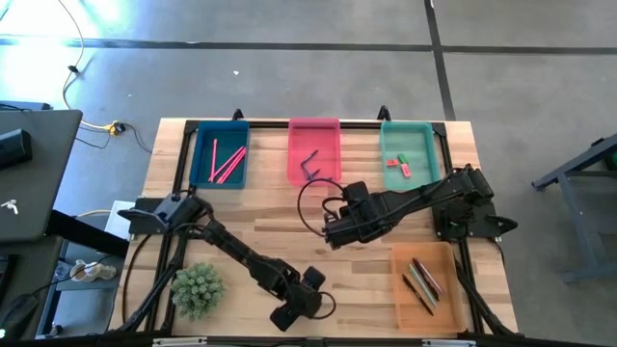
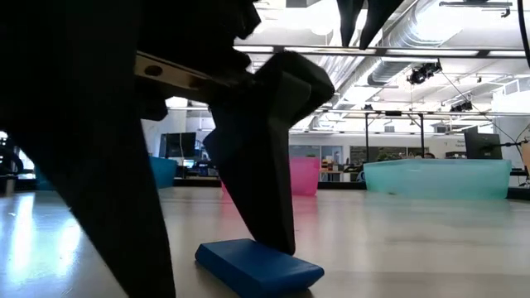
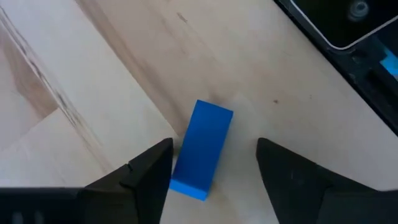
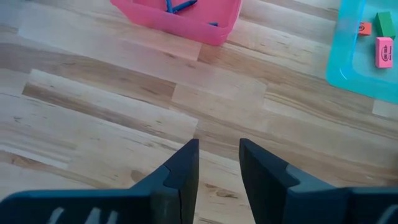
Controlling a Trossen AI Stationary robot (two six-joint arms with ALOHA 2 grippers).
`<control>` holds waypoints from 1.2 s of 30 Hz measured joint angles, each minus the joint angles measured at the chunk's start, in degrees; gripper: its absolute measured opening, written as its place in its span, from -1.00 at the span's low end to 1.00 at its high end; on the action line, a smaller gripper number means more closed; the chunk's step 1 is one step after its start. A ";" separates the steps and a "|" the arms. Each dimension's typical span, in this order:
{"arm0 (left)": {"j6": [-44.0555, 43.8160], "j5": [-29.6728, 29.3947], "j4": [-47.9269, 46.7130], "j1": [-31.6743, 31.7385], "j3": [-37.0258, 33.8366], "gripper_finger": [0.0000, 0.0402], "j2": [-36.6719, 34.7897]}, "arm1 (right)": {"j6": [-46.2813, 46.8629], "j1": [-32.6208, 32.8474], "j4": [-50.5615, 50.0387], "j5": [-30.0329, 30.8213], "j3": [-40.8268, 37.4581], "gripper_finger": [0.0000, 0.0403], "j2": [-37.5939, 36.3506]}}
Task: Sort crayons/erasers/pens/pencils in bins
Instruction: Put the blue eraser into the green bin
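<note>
A blue eraser [image 3: 202, 146] lies flat on the wooden table near its front edge. My left gripper [image 3: 214, 155] is low over it, open, with one finger on each side of its long sides. My right gripper [image 4: 219, 149] hangs above the table's middle [image 1: 333, 231], open, with nothing between its fingers. Three bins stand in a row at the far edge. The dark blue bin [image 1: 220, 159] holds pink sticks, the pink bin [image 1: 314, 149] holds dark pens and the teal bin [image 1: 407, 154] holds erasers. The orange bin [image 1: 424, 281] at the near right holds several sticks. My left gripper comes at the eraser slanting down from above, its fingers along the eraser's length. One finger [image 3: 152, 171] stands right at the eraser's long side [image 3: 181, 163]; whether it touches, I cannot tell. The other finger [image 3: 280, 168] is clear of it. The eraser rests on the table.
A small green plant [image 1: 198, 289] stands at the near left, close to the left arm. A black frame rail [image 1: 318, 123] runs along the table's far edge behind the bins. Bare wood lies between the far bins and the eraser.
</note>
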 joint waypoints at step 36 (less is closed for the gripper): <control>-4.00 3.57 0.53 1.40 -0.65 -0.71 -1.74 | -1.76 11.88 -0.78 0.01 0.02 -0.48 -10.02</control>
